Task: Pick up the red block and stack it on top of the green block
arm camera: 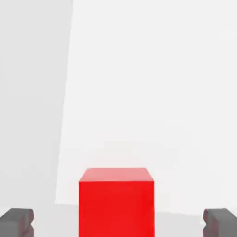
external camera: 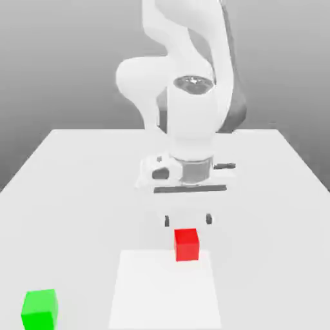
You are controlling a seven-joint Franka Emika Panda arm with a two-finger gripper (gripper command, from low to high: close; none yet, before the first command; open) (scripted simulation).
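The red block [external camera: 187,244] rests on the table at the far edge of a brighter white patch [external camera: 165,290]. My gripper [external camera: 187,220] hangs just above and behind it, open, both dark fingertips [external camera: 167,221] clear of the cube. In the hand view the red block [arm camera: 116,202] sits centred between the two fingertips [arm camera: 16,222], with gaps on both sides. The green block [external camera: 39,309] stands alone near the front corner at the exterior view's left, far from the gripper.
The white table [external camera: 84,180] spreads wide around the arm's base. The brighter white patch [arm camera: 152,102] lies under and in front of the red block. The arm's white body [external camera: 187,97] rises behind the gripper.
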